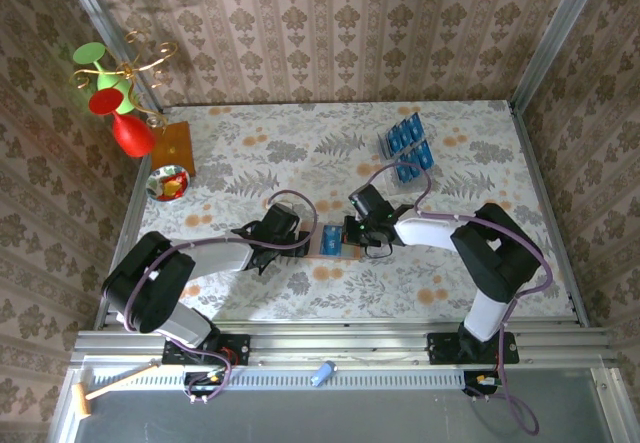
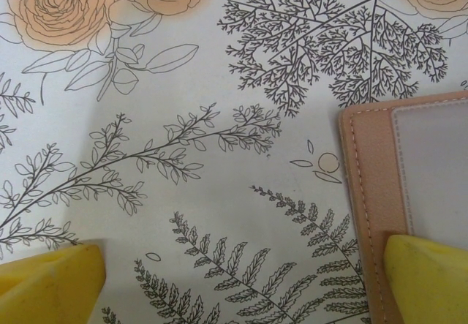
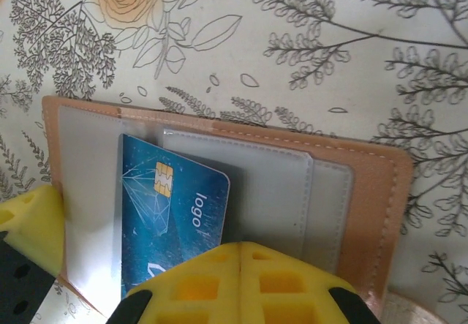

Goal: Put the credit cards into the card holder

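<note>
— Right claw (image 3: 241, 265) is shut, tips together over the near end of a blue credit card (image 3: 179, 207) lying at its 11 o'clock. Pinching or pushing, I can't tell.
— And the card holder (image 3: 365, 192)?
— Open flat mid-surface (image 1: 230, 153), card partly tucked in. My left claw (image 2: 238, 284) is wide open and holds nothing, one finger on the leather edge.
— Next?
— I'd seat it fully. Spare cards (image 1: 404, 135) sit at 1 o'clock.
</note>
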### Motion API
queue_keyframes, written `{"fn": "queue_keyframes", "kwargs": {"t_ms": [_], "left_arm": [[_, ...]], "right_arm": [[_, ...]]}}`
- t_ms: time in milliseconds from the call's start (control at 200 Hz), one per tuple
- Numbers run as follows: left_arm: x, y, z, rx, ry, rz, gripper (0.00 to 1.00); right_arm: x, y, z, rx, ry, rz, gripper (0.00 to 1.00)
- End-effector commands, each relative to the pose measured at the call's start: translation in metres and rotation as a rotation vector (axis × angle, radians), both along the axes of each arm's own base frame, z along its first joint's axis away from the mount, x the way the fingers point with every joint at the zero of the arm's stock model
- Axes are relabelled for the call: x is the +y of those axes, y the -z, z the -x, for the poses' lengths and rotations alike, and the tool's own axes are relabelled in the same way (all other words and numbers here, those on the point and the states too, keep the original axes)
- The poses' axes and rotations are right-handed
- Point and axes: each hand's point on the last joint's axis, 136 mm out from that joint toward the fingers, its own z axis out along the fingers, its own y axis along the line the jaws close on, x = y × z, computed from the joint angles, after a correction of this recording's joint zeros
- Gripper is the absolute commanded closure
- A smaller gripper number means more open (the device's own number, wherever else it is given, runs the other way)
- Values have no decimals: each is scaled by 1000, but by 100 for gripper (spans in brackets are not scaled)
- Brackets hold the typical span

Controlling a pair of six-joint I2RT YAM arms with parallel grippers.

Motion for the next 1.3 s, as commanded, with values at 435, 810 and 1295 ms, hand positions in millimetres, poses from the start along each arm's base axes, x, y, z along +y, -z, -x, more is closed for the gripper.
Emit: {"fn": "queue_keyframes", "kwargs": {"t_ms": [435,810,1295], "left_arm": [[-1,23,12,77,21,22,0],[4,3,9,57,6,40,0],[40,-6,8,69,-50,2,0]], "right_arm": [[27,1,-3,4,-54,22,95],[28,-10,-3,-13,-73,46,95],[22,-23,2,-40,-86,78,95]]}}
